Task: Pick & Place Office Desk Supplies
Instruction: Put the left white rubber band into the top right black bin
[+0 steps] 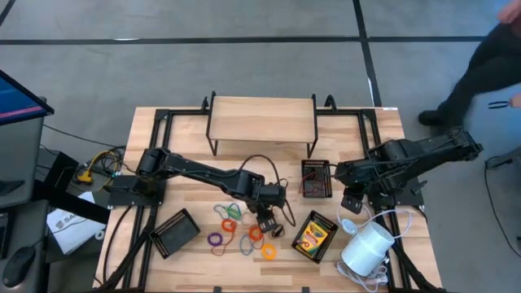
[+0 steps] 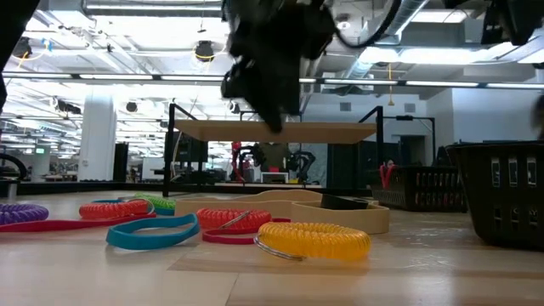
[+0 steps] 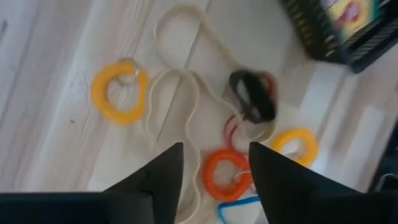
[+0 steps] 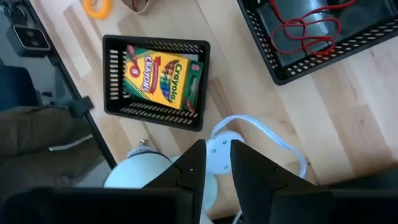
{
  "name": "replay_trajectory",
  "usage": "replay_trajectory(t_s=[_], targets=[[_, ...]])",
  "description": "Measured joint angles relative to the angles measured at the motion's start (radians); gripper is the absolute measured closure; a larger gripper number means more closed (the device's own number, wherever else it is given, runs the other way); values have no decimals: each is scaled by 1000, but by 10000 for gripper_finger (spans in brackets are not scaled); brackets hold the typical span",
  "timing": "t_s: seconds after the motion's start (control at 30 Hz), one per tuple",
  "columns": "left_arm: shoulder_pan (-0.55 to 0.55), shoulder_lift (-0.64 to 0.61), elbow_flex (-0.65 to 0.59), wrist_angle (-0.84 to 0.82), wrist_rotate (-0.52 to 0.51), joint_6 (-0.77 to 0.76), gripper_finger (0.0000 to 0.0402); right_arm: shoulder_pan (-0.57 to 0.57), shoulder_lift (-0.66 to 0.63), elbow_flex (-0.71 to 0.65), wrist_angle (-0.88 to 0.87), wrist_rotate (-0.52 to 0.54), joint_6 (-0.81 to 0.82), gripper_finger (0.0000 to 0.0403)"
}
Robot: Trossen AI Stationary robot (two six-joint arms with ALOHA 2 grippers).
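I see a pale wood table (image 1: 163, 277) on grey floor, open-plan hall behind. Three black mesh trays (image 1: 176, 232): one holds the single crayon box (image 1: 314, 236), one red cord. About ten elastic loops (image 1: 242, 230) lie scattered mid-table. Left gripper (image 3: 214, 168) hangs above them, fingers parted, empty. Right gripper (image 4: 215, 160) hovers near the white cylinder (image 1: 368, 248), fingers narrowly apart, holding nothing

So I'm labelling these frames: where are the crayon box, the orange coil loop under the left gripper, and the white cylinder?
crayon box (image 4: 157, 76): right wrist view, middle of its yellow printed face.
orange coil loop (image 3: 227, 174): left wrist view, on the coiled ring between the fingers.
white cylinder (image 1: 368, 246): high view, middle of its white body.
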Motion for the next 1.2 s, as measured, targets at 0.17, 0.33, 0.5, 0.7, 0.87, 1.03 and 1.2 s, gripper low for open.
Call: replay_trajectory(t_s=[0.17, 0.33, 0.5, 0.7, 0.87, 1.03, 1.2], targets=[[-7, 0, -89, 8, 14, 0, 186, 17, 0, 0, 12, -2, 89, 330], [-9, -1, -160, 82, 14, 29, 169, 43, 0, 0, 59, -1, 164, 330], [-11, -1, -234, 164, 22, 4, 170, 59, 0, 0, 94, 1, 200, 330], [-9, -1, -254, 190, 23, -4, 184, 61, 0, 0, 95, 20, 171, 330], [9, -1, -301, 288, 10, -58, 194, 58, 0, 0, 95, 31, 70, 330], [31, -1, -335, 314, 12, -235, 202, 58, 0, 0, 97, 31, -55, 330], [41, -1, -335, 318, 33, -395, 215, 67, 0, 0, 93, 27, -172, 330]])
